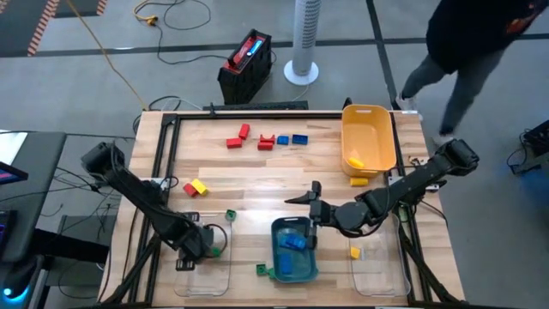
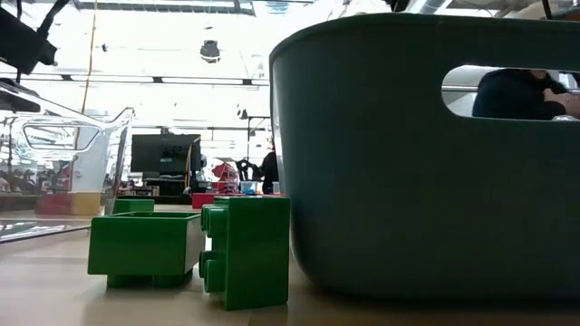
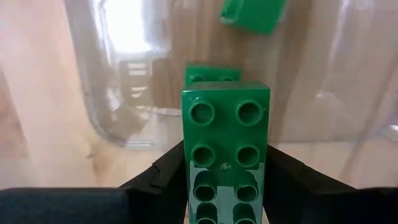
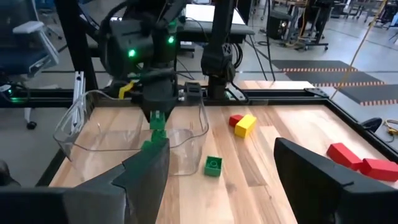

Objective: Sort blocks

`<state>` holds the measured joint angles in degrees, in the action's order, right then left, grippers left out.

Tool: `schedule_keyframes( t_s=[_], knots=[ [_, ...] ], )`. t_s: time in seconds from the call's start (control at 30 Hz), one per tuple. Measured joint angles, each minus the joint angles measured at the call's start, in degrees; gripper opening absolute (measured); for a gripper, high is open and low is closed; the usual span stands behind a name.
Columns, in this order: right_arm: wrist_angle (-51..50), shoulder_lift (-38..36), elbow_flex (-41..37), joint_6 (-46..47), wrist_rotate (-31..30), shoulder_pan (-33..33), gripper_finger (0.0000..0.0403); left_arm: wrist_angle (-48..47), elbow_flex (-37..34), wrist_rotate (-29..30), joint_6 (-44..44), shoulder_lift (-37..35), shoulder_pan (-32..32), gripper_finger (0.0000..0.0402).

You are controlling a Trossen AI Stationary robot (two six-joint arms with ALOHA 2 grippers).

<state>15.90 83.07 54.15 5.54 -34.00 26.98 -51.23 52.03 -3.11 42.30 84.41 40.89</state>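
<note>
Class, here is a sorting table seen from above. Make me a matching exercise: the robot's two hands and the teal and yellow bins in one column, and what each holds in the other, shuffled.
Column one
1. left hand
2. right hand
3. teal bin
4. yellow bin

Column two
A. has blue blocks inside
B. open, holding nothing
C. grips a green block
D. has a yellow block inside

Right pairs: 1-C, 2-B, 3-A, 4-D
</note>
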Motion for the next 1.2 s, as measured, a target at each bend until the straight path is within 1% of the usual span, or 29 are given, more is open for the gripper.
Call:
schedule_keyframes(
  t_s=[0.13,0.33,0.4,0.5,0.57,0.63,0.7,0.77,0.87,0.9,1.0,1.2],
  knots=[
    [-0.02,0.00,-0.02,0.00,0.00,-0.11,0.0299,-0.28,1.64,0.20,-2.29,2.34,-0.81,0.0164],
    [-0.09,0.00,-0.02,0.00,0.00,-0.11,0.0299,-0.86,3.16,0.19,-5.09,2.94,-2.39,0.0206],
    [-0.06,0.00,-0.02,0.02,0.00,-0.11,0.0299,-2.84,4.50,-1.12,-6.58,2.98,-2.97,0.0220],
    [-0.66,0.29,-0.02,0.59,-0.81,-0.11,0.0299,-8.40,8.29,-5.88,-8.32,2.96,-3.80,0.0231],
    [-0.80,0.69,-0.01,1.37,-1.09,-0.11,0.0299,-13.11,11.98,-6.22,-9.18,2.96,-3.94,0.0232],
    [-0.78,1.30,-0.02,2.68,-1.94,-0.13,0.0299,-18.07,16.36,-3.87,-10.41,2.92,-3.93,0.0229],
    [0.16,2.26,0.04,3.67,-2.87,-0.49,0.0299,-22.94,20.56,0.93,-11.75,2.92,-3.92,0.0225],
    [-0.32,3.53,-0.02,4.07,-3.67,0.01,0.0299,-27.53,24.30,8.44,-13.75,2.87,-3.92,0.0221],
    [0.52,5.62,-0.02,4.17,-3.91,0.58,0.0299,-33.18,27.17,20.95,-18.38,2.85,-4.02,0.0216],
    [0.95,6.45,-0.02,4.13,-3.92,0.85,0.0299,-35.14,27.32,23.29,-20.05,2.85,-4.40,0.0214],
    [1.44,8.23,-0.02,4.11,-3.93,1.33,0.0299,-38.19,25.98,24.85,-23.52,2.85,-7.38,0.0206],
    [2.65,10.02,-0.02,3.31,-4.73,1.51,0.0299,-36.91,20.19,25.29,-32.78,2.49,-15.99,0.0188]
  ],
)
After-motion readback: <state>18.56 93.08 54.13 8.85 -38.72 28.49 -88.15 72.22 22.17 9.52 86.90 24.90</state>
